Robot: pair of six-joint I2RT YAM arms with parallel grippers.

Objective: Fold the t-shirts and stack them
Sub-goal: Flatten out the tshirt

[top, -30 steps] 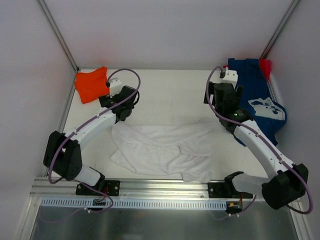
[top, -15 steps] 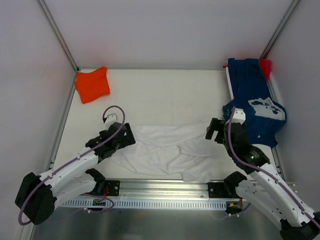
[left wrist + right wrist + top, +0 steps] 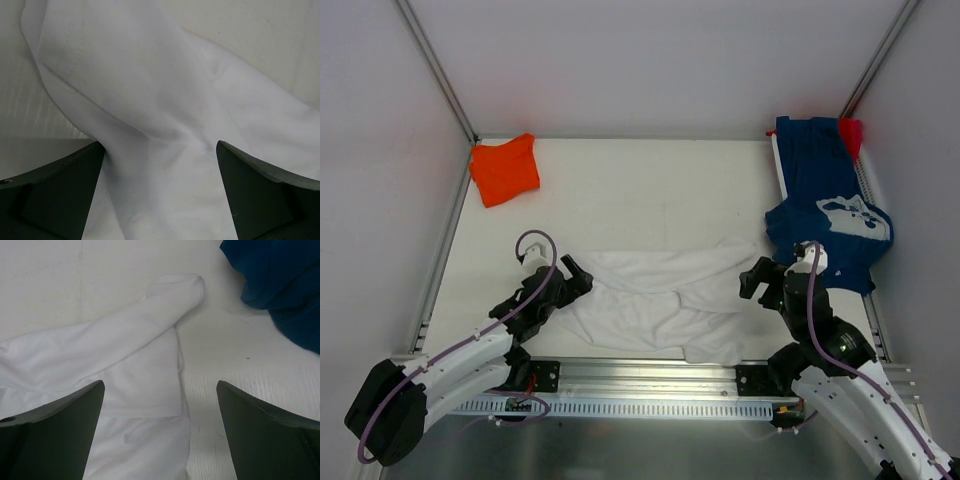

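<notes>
Both pairs of fingers stand wide, holding nothing. The left gripper (image 3: 160, 160) hangs over the left edge of the white t-shirt (image 3: 660, 300), and the right gripper (image 3: 160, 400) over its right sleeve. Both arms have swung in from the far side and dropped low, probably to pinch the crumpled shirt, near mid-table, for a first fold.

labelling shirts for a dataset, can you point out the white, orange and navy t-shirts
white t-shirt (image 3: 655, 300), top external view, on its crumpled middle
orange t-shirt (image 3: 505, 170), top external view, on the centre of the cloth
navy t-shirt (image 3: 825, 180), top external view, on plain blue cloth above its white print
</notes>
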